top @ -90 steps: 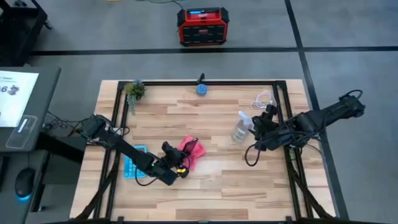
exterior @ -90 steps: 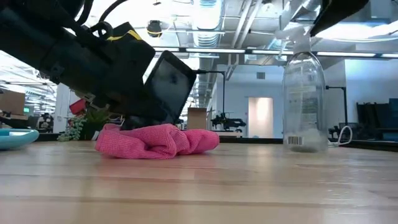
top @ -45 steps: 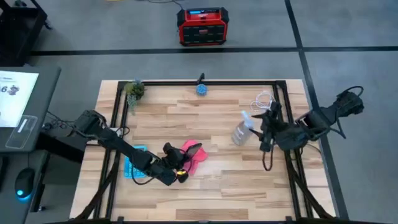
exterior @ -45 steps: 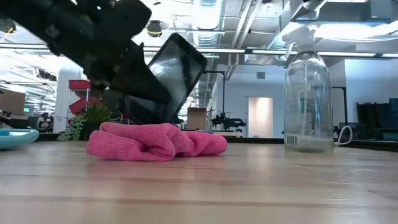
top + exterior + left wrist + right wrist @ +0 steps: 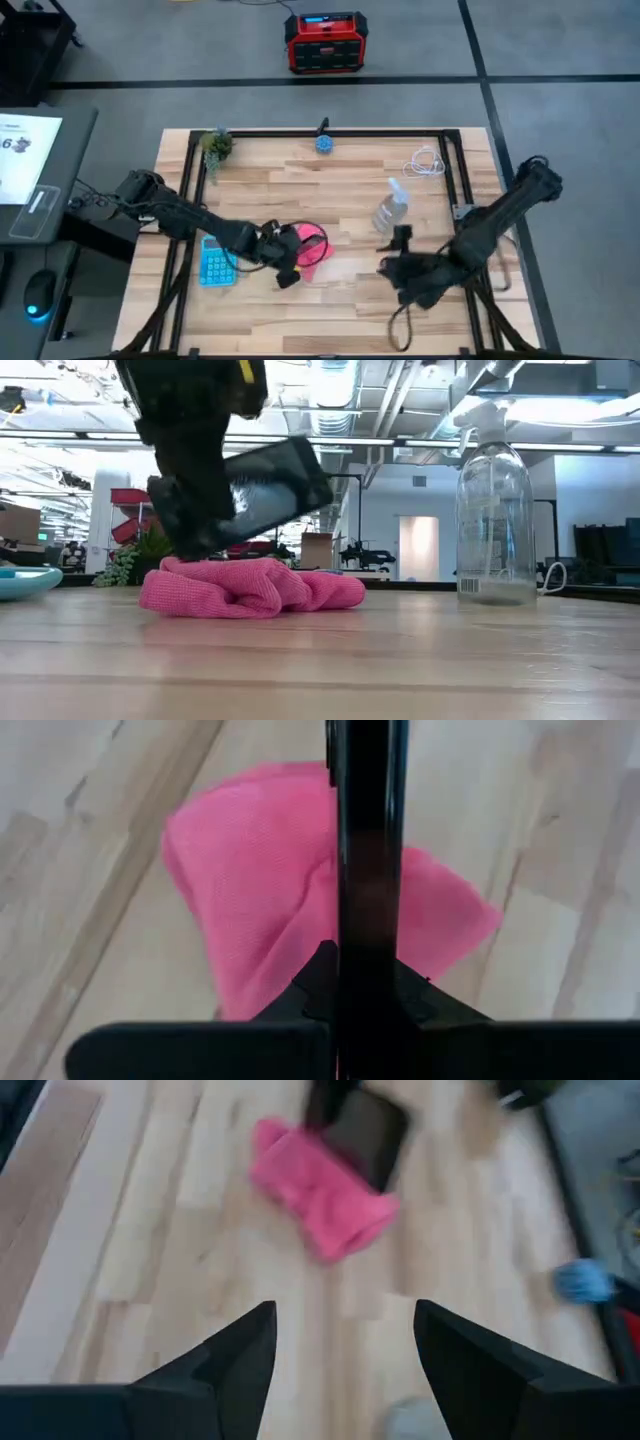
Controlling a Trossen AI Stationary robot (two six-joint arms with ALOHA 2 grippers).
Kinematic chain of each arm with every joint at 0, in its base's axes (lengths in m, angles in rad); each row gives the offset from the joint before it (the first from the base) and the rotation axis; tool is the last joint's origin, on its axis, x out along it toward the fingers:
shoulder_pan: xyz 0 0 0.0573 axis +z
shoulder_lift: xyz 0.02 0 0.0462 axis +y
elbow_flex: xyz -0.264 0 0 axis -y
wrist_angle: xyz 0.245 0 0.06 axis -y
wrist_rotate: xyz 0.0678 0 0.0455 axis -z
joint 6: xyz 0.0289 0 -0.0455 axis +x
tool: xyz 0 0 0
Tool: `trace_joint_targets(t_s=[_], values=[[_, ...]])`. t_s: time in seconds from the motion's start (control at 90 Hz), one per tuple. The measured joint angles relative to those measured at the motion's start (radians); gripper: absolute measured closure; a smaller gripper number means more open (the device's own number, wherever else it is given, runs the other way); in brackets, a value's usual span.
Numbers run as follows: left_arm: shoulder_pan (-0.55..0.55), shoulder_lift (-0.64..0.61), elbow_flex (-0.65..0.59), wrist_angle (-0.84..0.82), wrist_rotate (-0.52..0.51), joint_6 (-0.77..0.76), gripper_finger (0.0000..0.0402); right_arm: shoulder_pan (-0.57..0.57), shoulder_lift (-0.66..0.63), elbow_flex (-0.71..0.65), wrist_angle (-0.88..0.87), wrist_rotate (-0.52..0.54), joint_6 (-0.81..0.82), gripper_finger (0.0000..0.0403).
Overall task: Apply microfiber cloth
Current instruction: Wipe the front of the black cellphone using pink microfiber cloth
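The pink microfiber cloth (image 5: pixel 314 248) lies crumpled on the wooden table, also seen in the low view (image 5: pixel 250 586) and both wrist views (image 5: pixel 270 890) (image 5: pixel 322 1188). My left gripper (image 5: pixel 284 258) is shut on a black phone (image 5: pixel 272 481) just above the cloth's left part. My right gripper (image 5: pixel 396 256) stands open to the cloth's right, near the table's front, pointing toward the cloth with nothing between its fingers (image 5: pixel 340 1350). My left gripper pinches the phone's two flat faces between its fingers at one end of the phone (image 5: pixel 368 970). The phone's free end (image 5: pixel 310 465) sticks out to the right, slightly raised, clear of the cloth. Whether the fingers touch the cloth below, I cannot tell.
A clear spray bottle (image 5: pixel 390 208) stands upright behind my right gripper. A light blue calculator (image 5: pixel 215 266) lies left of the cloth. A small plant (image 5: pixel 215 145), a blue object (image 5: pixel 325 143) and a white cable (image 5: pixel 427 162) sit along the far edge.
My right gripper has left the spray bottle's side and swung toward the near edge and left, toward the cloth. My left gripper has risen a little and turned; the phone has gone from steeply tilted to nearly level above the cloth.
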Motion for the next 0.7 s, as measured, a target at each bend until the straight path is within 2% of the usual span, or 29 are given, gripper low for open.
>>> trace_joint_targets(t_s=[0.178, 0.322, 0.544, 0.7], values=[[0.063, 0.016, 0.000, -0.038, 0.121, 0.010, 0.0394, -0.009, 0.110, 0.000, 0.040, -0.042, 0.028, 0.0182], [0.080, 0.092, 0.006, -0.046, 0.207, 0.026, 0.0394, -0.018, 0.170, 0.000, 0.106, -0.043, 0.042, 0.0182], [0.092, 0.219, 0.133, -0.174, 0.235, 0.054, 0.0394, -0.048, 0.249, 0.000, 0.211, -0.050, 0.009, 0.0182], [0.093, 0.256, 0.192, -0.228, 0.248, 0.081, 0.0394, -0.071, 0.308, 0.000, 0.273, -0.071, 0.000, 0.0182]])
